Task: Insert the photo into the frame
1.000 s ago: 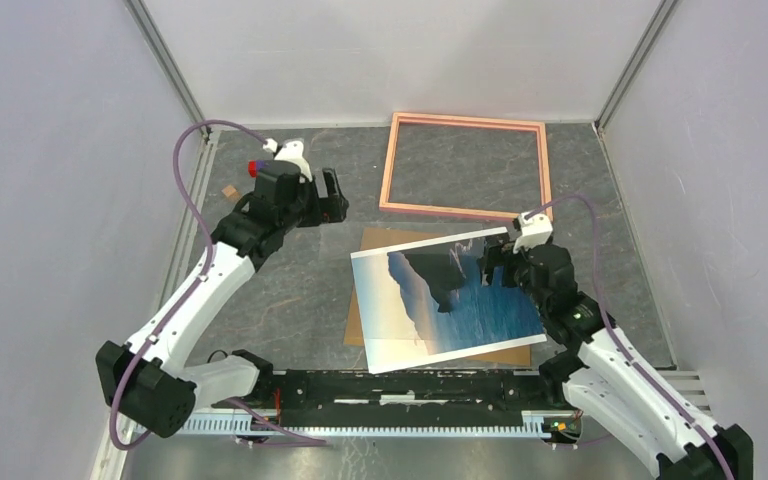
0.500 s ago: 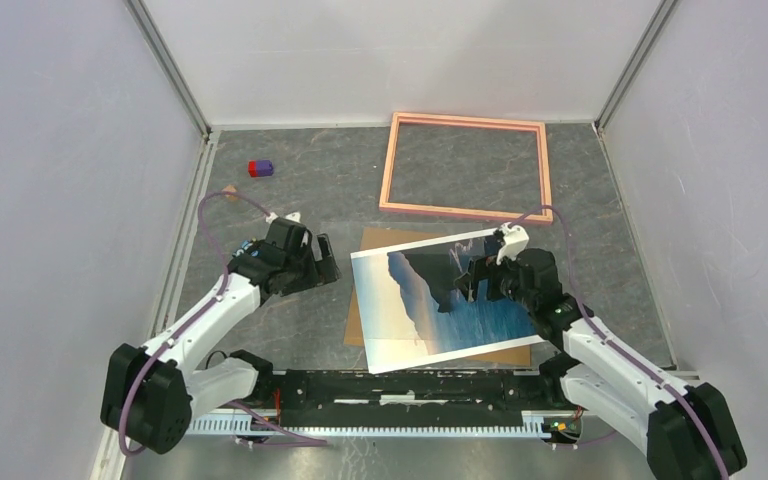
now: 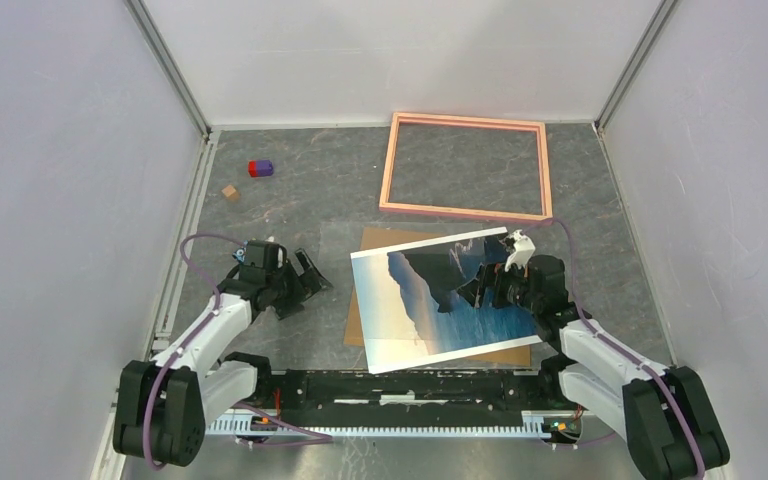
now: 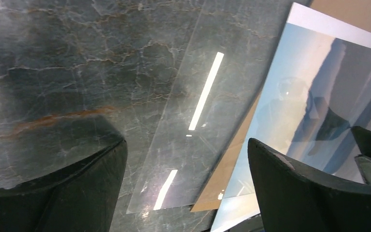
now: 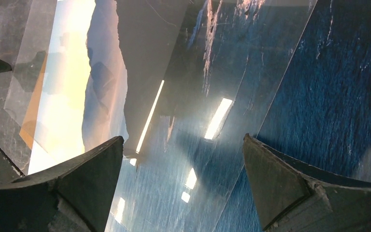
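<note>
Top view: the photo [image 3: 445, 300] lies on a brown board [image 3: 385, 240] mid-tabletop, one corner nearly touching the frame [image 3: 388, 170].

Left wrist: the left tool [image 4: 186, 145] gapes above a clear sheet [image 4: 174, 159].

Right wrist: the right tool [image 5: 183, 183], spread wide over the print, may snag that sheet instead.

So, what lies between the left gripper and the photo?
A clear pane lies flat on the table there, partly over the photo; the left wrist view shows it.

Robotics lab cell, white panel walls [image 3: 60, 150], aluminium corner posts [image 3: 167, 65], marbled grey tabletop [image 3: 300, 200]
</note>
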Tool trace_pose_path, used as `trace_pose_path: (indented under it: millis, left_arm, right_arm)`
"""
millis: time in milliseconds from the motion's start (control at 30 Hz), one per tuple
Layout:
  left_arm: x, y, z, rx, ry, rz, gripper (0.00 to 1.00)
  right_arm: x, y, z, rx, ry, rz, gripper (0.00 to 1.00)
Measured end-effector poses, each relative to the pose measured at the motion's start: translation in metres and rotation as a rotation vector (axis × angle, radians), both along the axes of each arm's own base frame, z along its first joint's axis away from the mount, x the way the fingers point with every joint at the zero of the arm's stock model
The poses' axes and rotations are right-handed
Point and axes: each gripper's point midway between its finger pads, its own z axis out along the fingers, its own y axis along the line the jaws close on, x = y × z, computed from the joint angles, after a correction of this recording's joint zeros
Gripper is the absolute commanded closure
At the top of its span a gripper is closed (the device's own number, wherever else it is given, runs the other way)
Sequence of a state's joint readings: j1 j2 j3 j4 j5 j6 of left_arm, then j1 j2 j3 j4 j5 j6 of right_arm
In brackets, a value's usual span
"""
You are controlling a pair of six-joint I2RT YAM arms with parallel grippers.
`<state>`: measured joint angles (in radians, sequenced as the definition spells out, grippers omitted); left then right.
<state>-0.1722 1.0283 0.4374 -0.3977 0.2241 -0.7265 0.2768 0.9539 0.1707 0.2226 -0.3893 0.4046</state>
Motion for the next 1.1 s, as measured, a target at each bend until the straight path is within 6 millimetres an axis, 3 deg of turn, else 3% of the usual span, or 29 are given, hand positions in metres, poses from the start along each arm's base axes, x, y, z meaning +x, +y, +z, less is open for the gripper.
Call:
trace_pose_path:
  millis: [467,733,1100]
  left_arm:
    - [0.008,-0.028,0.004,-0.178,-0.039,-0.043,0.0]
    - [0.003,-0.036,0.008,-0.24,-0.046,-0.055,0.04]
    - [0.003,-0.044,0.035,-0.326,-0.113,-0.038,0.11]
  right_arm:
    - [0.006,-0.005,0.0,0.014,-0.009,-0.016,0.02]
    - [0.008,-0.009,-0.002,-0.006,-0.017,-0.02,0.02]
    - [0.011,-0.016,-0.004,-0.055,-0.032,-0.026,0.02]
